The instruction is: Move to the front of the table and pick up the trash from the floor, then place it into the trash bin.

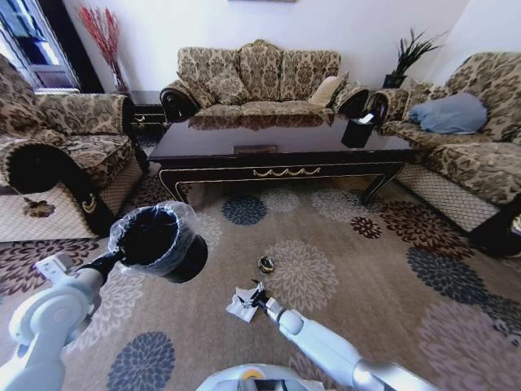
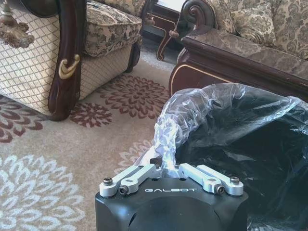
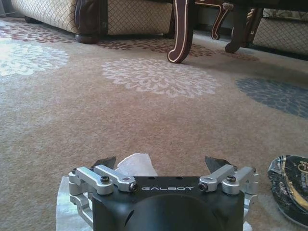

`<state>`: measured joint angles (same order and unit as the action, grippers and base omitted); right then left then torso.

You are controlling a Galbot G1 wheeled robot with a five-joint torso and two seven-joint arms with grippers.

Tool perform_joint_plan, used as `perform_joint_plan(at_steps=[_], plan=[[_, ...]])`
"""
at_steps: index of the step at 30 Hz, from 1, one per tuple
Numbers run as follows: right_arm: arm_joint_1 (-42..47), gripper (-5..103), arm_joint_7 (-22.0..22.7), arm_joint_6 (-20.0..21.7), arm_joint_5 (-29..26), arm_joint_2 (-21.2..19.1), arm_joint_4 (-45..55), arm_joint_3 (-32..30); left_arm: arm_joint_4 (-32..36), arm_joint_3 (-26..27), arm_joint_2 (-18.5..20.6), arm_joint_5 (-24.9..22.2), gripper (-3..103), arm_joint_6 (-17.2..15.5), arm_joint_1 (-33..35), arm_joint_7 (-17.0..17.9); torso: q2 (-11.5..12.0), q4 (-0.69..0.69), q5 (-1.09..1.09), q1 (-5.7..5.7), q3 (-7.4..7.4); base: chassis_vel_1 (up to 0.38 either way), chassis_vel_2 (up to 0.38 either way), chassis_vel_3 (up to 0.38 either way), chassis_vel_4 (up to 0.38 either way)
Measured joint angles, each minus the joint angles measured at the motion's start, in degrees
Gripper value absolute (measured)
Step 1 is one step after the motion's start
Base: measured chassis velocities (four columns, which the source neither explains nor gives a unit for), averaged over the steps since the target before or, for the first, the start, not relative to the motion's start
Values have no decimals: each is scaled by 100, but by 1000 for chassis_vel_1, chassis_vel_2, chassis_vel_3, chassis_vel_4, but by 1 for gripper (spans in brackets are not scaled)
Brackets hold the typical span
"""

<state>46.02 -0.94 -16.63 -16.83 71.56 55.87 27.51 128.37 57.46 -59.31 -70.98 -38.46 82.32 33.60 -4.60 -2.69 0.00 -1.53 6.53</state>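
Note:
My left gripper (image 1: 116,258) (image 2: 164,166) is shut on the rim of the trash bin (image 1: 160,241) (image 2: 240,144), a small black bin with a clear bag liner, held above the carpet at the left. On the floor lies the trash: a crumpled white tissue (image 1: 242,303) (image 3: 136,164) and, just beyond it, a small dark round object (image 1: 266,263) (image 3: 290,186). My right gripper (image 1: 258,298) (image 3: 161,166) is down at the carpet, open, its fingers on either side of the tissue. The long dark table (image 1: 277,142) stands behind.
Patterned sofas surround the carpet: one at the left (image 1: 57,155), one behind the table (image 1: 260,77), one at the right (image 1: 472,138). A black tissue box (image 1: 358,130) sits on the table's right end. A curved table leg (image 3: 180,29) rises ahead of the right gripper.

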Motion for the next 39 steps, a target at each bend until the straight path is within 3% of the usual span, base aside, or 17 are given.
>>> perform_joint_plan(at_steps=[14,15,17,18,20,21,23,24,27,28,29,30,33,34,36,38,39], plan=[[83,101,-34,57,314,24,-246,86,23,-62,57,17,3,-34,19,-2,0,0,0,0,0,0,0,0,0],[76,90,-12,69,374,45,-294,84,35,-63,53,17,3,-34,24,-2,0,-1,0,0,0,0,0,0,0],[66,90,26,87,406,66,-334,78,45,-70,46,24,3,-34,29,-2,0,0,0,0,0,0,0,0,0],[57,80,58,101,415,80,-359,72,51,-78,39,29,3,-34,34,-2,0,0,0,0,0,0,0,0,0],[24,80,88,119,429,116,-422,72,57,-86,32,39,3,-35,42,-2,0,0,0,0,0,0,0,0,0],[12,69,88,120,443,126,-445,73,58,-86,30,42,3,-36,46,-1,0,0,0,0,0,0,0,0,0],[-4,69,90,123,461,141,-476,78,60,-86,30,44,3,-36,49,-1,0,0,0,0,0,0,0,0,0],[-11,58,92,125,466,149,-493,83,62,-86,30,45,3,-36,51,-1,0,0,0,0,0,0,0,0,0],[-20,58,101,129,470,150,-505,91,63,-86,30,47,3,-36,53,-1,0,0,0,0,0,0,0,0,0],[-22,47,102,129,473,148,-505,94,63,-86,30,48,3,-36,53,-1,0,0,0,0,0,0,0,0,0],[-22,47,102,130,475,137,-504,97,63,-87,31,50,3,-37,54,-1,0,0,0,0,0,0,0,0,0],[-22,37,102,128,475,131,-501,95,63,-94,31,55,3,-37,53,0,0,0,0,0,0,0,0,0,0],[-10,37,89,73,456,122,-472,57,64,-118,27,64,3,-37,51,0,0,0,0,0,0,0,0,0,0],[7,25,72,41,441,114,-437,34,64,-137,17,80,3,-36,51,0,0,0,0,0,0,0,0,0,0],[25,25,41,5,434,103,-408,13,65,-156,11,102,3,-37,52,0,0,0,0,0,0,0,0,0,0],[63,15,-56,-91,431,69,-339,-27,77,-187,-5,141,3,-37,58,0,0,0,0,0,0,0,0,0,0],[97,4,-111,-170,423,39,-280,-58,92,-193,-14,146,3,-37,68,0,0,0,0,0,0,0,0,0,0]])
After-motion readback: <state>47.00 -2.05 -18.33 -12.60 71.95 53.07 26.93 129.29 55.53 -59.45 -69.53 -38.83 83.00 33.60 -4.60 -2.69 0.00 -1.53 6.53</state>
